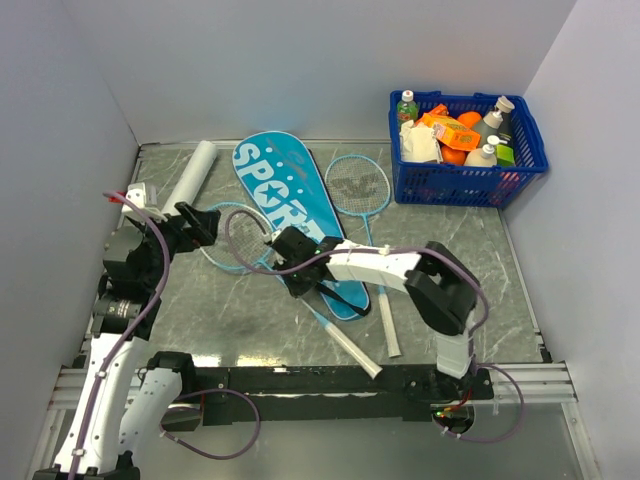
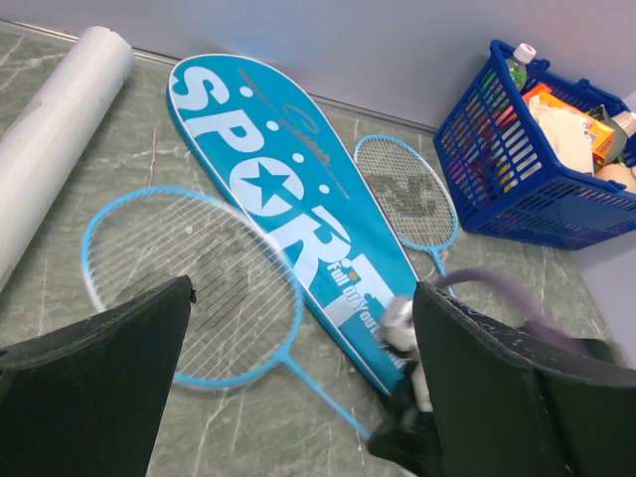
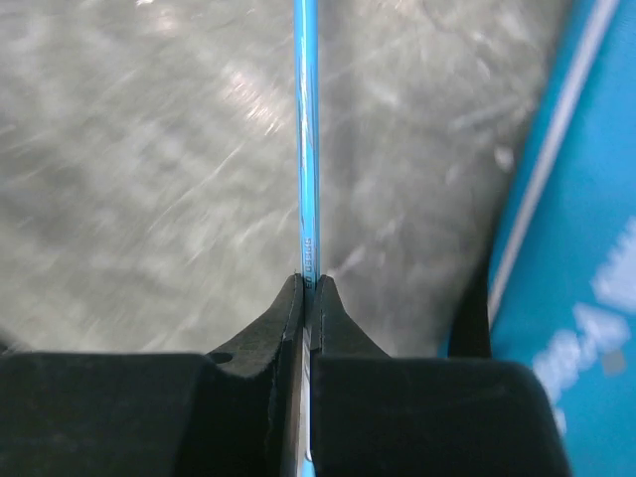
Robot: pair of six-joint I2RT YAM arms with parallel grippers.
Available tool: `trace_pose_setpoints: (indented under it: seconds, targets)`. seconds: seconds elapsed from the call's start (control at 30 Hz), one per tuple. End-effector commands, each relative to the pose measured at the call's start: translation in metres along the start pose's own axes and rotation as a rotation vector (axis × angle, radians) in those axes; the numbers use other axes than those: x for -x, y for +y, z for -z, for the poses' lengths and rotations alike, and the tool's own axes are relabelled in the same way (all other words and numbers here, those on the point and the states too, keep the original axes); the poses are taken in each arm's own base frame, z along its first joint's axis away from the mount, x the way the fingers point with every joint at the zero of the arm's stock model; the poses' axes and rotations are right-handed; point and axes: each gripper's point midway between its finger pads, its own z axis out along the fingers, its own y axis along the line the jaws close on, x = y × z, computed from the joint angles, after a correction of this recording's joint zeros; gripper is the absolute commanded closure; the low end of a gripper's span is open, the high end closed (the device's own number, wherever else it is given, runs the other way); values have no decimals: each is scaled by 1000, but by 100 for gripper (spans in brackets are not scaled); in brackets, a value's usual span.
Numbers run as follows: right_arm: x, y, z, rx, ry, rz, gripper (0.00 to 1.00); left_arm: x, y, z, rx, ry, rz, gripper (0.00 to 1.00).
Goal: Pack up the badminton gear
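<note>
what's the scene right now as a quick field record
right gripper: shut on shaft of near racket
left gripper: open, aimed at that racket's head
bag: lying flat between the two racket heads
second racket: lying right of bag, untouched
basket: far right corner, holds groceries
white tube: left of bag

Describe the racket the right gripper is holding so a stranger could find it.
Find the long teal SPORT bag lying diagonally mid-table. The racket lies on its left, head toward the white tube. Unlike the other racket beside the blue basket, its shaft is pinched in the right gripper.
</note>
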Motion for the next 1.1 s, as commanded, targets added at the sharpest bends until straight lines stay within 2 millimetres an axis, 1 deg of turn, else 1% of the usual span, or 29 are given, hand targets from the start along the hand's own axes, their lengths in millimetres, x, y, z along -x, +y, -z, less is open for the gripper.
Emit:
trace_pose_setpoints:
  seconds: [0.0, 0.03, 0.07, 0.1, 0.13, 0.2, 0.23, 0.27, 0.3, 0.33, 0.37, 0.4, 0.43, 0.47, 0.5, 0.57, 0.6, 0.67, 0.7, 0.77, 0.8, 0.87, 0.9, 0.97, 1.0, 1.07]
  targets:
    - [47, 7, 83, -2, -202, -61, 100, 10, -1, 0, -1, -40, -3, 3]
    - [51, 7, 92, -3, -223, -64, 100, 10, -1, 0, -3, -40, -3, 3]
    - [57, 8, 108, 4, -261, -72, 100, 10, 0, -1, -3, -40, 0, 4]
    - [59, 7, 117, -1, -281, -75, 100, 10, -1, -1, -4, -42, 0, 4]
    - [62, 5, 132, -2, -308, -80, 100, 10, 0, -1, -5, -40, 1, 4]
    - [67, -3, 147, -40, -343, -93, 100, 9, 0, -2, -3, -36, 1, 3]
    - [66, -10, 158, -66, -353, -99, 100, 8, -1, -2, -9, -34, 3, 3]
    - [68, -25, 164, -126, -372, -126, 100, 9, -1, -2, -10, -36, 5, 4]
    - [66, -36, 166, -152, -372, -144, 100, 8, -1, -2, -12, -34, 5, 4]
    - [66, -44, 173, -168, -387, -170, 100, 9, -2, -2, -16, -34, 5, 4]
    - [65, -54, 176, -185, -393, -187, 100, 8, -2, -3, -15, -33, 7, 4]
    - [62, -74, 177, -232, -395, -216, 100, 8, -2, -3, -16, -32, 5, 3]
    - [62, -82, 181, -245, -400, -227, 100, 7, -2, -3, -21, -27, 7, 4]
    - [59, -93, 180, -263, -391, -246, 100, 5, -2, -5, -23, -21, 8, 4]
    - [54, -112, 179, -292, -381, -280, 100, 5, -4, -6, -33, -20, 7, 4]
    - [51, -132, 178, -316, -373, -310, 100, -1, -5, -10, -47, 7, 8, 3]
    - [45, -149, 178, -328, -369, -345, 100, -2, -6, -11, -51, 17, 8, 4]
    - [44, -162, 179, -334, -388, -364, 100, -7, -1, -16, -30, 41, 9, 4]
    - [37, -177, 177, -350, -374, -395, 100, -8, 0, -16, -26, 50, 9, 4]
    - [34, -189, 177, -371, -354, -392, 100, -10, 0, -18, -29, 64, 8, 4]
    - [29, -201, 173, -394, -328, -391, 100, -11, -1, -19, -34, 66, 11, 4]
    - [29, -212, 170, -404, -305, -396, 100, -11, -4, -20, -50, 65, 21, 4]
    - [26, -218, 161, -410, -272, -393, 100, -13, -4, -21, -54, 69, 25, 3]
    - [27, -230, 157, -417, -263, -415, 100, -13, -5, -23, -61, 71, 33, 3]
    - [23, -236, 148, -423, -232, -420, 100, -14, -5, -24, -62, 76, 34, 3]
    - [22, -246, 142, -432, -214, -436, 100, -18, -4, -28, -57, 97, 45, 4]
